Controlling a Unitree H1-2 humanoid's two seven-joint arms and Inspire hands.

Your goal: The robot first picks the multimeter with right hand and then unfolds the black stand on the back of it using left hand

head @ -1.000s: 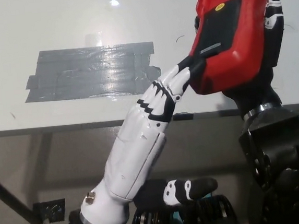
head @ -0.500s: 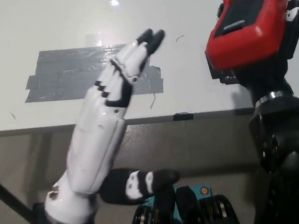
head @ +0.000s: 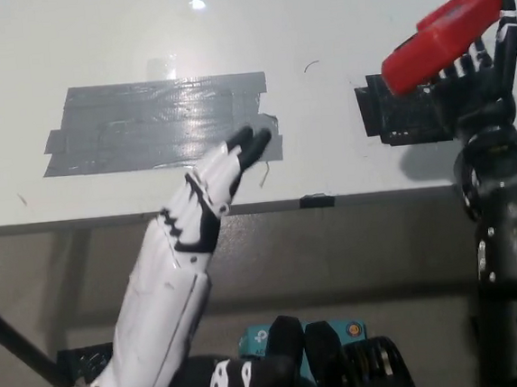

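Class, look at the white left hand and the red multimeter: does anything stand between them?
Nothing visible does. The left hand hangs over the table's front edge, and the multimeter is in the right hand, with only bare tabletop between.

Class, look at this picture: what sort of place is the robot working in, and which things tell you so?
Probably a lab or test bench: a plain white table patched with grey duct tape, and a red multimeter in the right hand.

A white table (head: pixel 91 36) is carrying a grey tape patch (head: pixel 157 125), which is lying just beyond the white left hand (head: pixel 201 208). A black patch (head: pixel 401 113) is lying under the black right hand (head: pixel 475 84).
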